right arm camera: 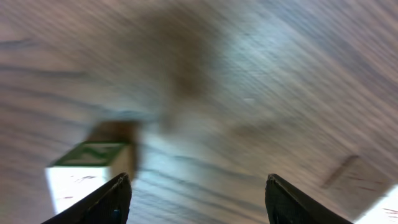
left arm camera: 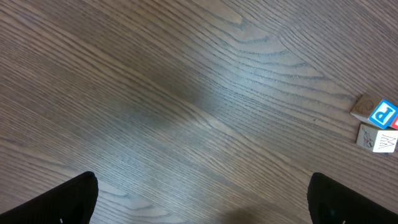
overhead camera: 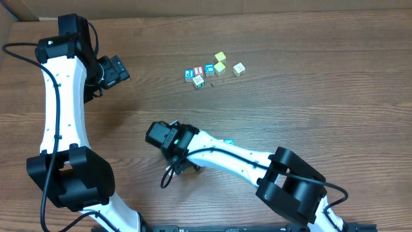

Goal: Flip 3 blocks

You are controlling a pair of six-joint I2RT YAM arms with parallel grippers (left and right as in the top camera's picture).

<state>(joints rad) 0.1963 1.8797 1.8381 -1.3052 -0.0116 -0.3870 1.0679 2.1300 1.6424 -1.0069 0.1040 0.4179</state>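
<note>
Two arms reach over a brown wood-grain table (overhead camera: 309, 109). Furthest left, the left gripper (left arm camera: 202, 193) hangs above bare board, its fingers (left arm camera: 68, 202) spread very wide with nothing between them.

Well beyond its right finger lies a loose cluster of small wooden cubes. The nearest to it is a blue "P" cube (left arm camera: 384, 115). Just beside that one sits a cream-faced cube with small marks (left arm camera: 376, 138).

Next comes the right gripper (right arm camera: 199, 199), low over the middle of the table; its wrist view is blurred. Its fingers (right arm camera: 102, 202) stand partly apart and the gap between them shows only table, so it has hold of nothing. Just past the tip of the finger on the left of that view stands a green-topped cube with a pale front face (right arm camera: 87, 155). It is outside the gap. The blur hides whether the finger touches it. A light-blue sliver (overhead camera: 228, 141) peeks out from the edge of the right arm, too small to identify.

The rest of the cluster lies well away from the right gripper. A red-faced cube (overhead camera: 198, 70) touches the "P" cube. Beside it is a blue-faced cube (overhead camera: 209, 69), its white mark too small to read. Then come two plain yellow cubes (overhead camera: 220, 62), one just behind the other. A second cream cube (overhead camera: 239, 69) sits a little apart, furthest from both grippers.
</note>
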